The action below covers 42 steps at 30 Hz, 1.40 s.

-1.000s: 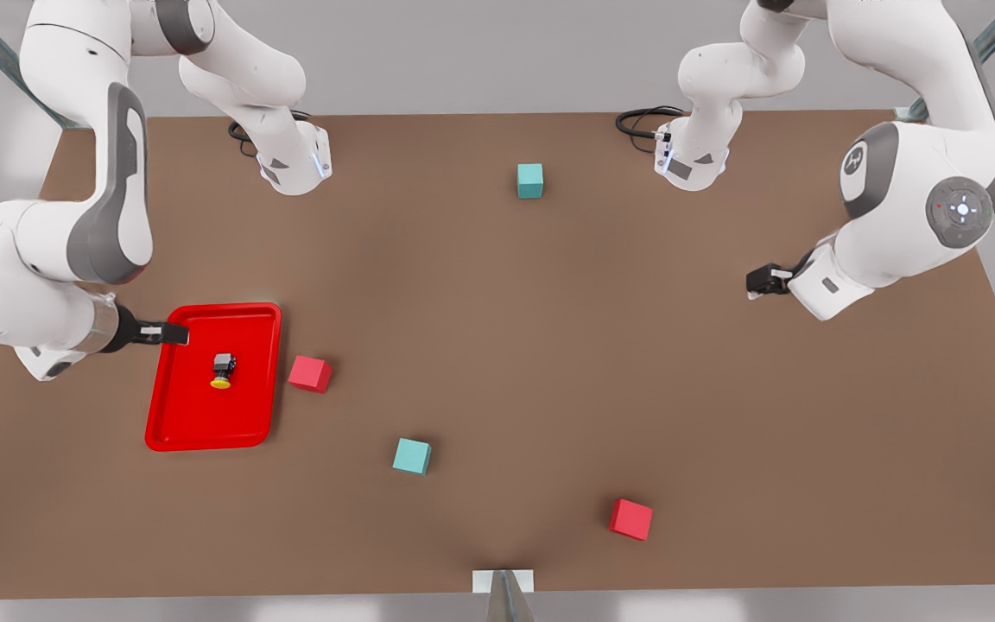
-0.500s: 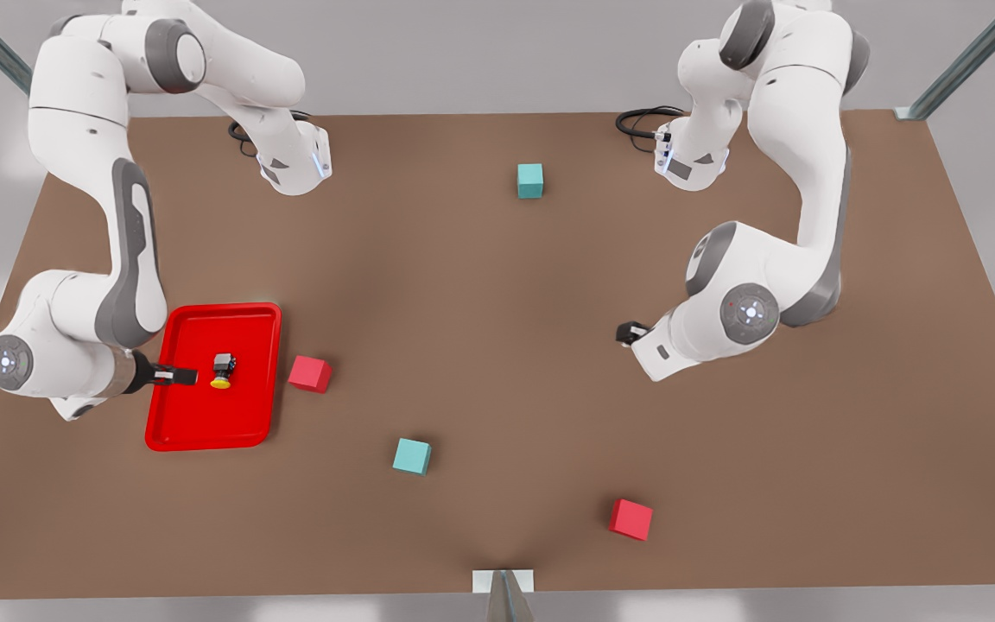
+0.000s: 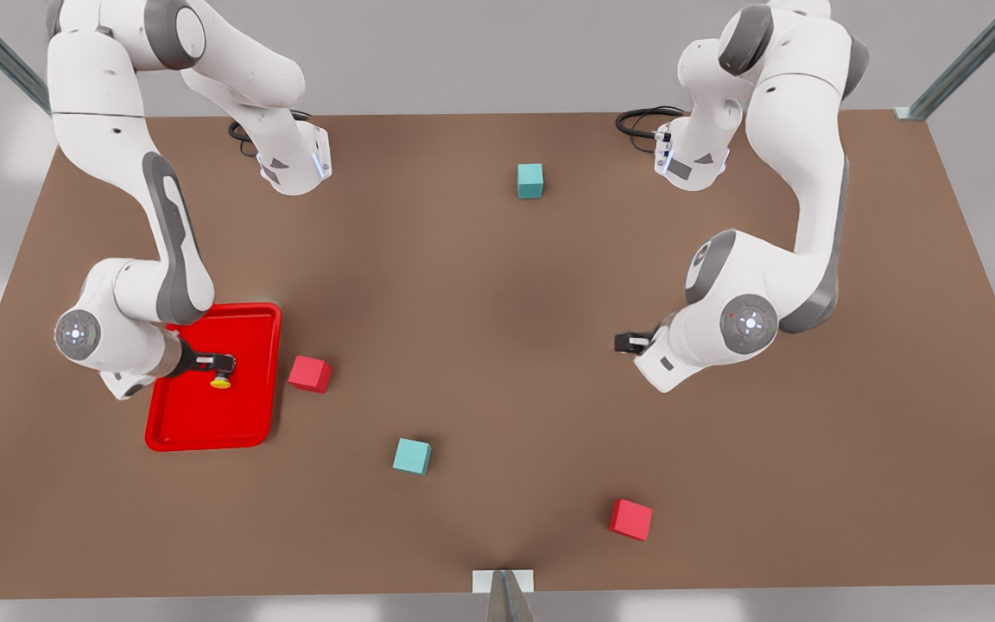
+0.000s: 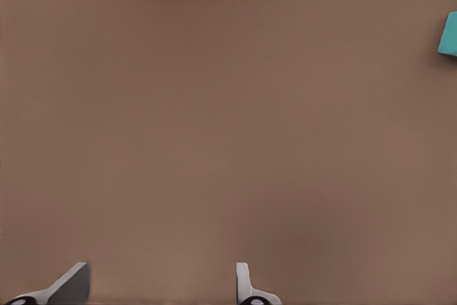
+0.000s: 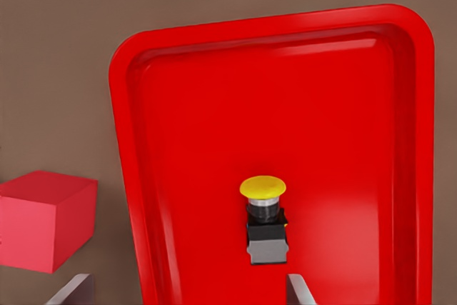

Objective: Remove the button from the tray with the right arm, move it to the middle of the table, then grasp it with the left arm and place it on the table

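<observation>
Right gripper (image 3: 223, 364) now over button (image 3: 221, 377), fingers (image 5: 298, 292) apart; left gripper (image 3: 623, 343) released too.

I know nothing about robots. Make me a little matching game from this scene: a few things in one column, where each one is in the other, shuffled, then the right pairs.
Things:
1. button
2. right gripper
3. left gripper
4. red cube

Places:
A. on the table, just beside the tray
B. lying in the tray, yellow cap toward the table's front edge
C. open over bare table near the middle
D. open over the tray, at the button

Pairs: 1-B, 2-D, 3-C, 4-A
</observation>
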Each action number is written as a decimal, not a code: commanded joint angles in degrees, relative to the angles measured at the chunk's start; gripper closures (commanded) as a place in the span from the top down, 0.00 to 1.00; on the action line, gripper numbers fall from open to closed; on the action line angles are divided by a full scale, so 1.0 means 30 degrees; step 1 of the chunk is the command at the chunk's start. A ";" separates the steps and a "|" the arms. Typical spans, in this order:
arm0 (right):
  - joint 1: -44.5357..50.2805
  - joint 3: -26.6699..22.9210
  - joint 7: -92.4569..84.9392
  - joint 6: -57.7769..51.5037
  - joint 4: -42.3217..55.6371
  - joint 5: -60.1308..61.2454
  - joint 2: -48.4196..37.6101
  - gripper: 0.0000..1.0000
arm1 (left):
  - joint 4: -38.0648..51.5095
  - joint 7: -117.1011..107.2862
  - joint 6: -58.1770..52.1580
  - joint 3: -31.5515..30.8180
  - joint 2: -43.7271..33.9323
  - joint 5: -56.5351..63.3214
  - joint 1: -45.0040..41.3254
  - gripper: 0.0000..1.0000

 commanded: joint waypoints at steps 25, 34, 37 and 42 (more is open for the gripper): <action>-0.6616 0.4547 -0.1363 0.6687 -0.1835 -0.4967 0.2540 1.00 | 0.0043 -0.2530 0.0093 -0.0230 -0.0414 0.0073 -0.0049 1.00; -0.7671 0.5250 -0.1276 0.7302 -0.2655 -0.6490 0.2950 1.00 | 0.0043 -0.2618 -0.0024 -0.0258 -0.0472 0.0073 -0.0224 1.00; -0.7700 0.5250 -0.1217 0.7565 -0.2918 -0.6783 0.2980 1.00 | 0.0043 -0.2618 0.0064 -0.0230 -0.0443 0.0073 -0.0224 1.00; -0.7700 0.5250 -0.1129 0.7829 -0.3182 -0.6754 0.3068 1.00 | 0.0043 -0.2647 0.0006 -0.0229 -0.0443 0.0073 -0.0224 1.00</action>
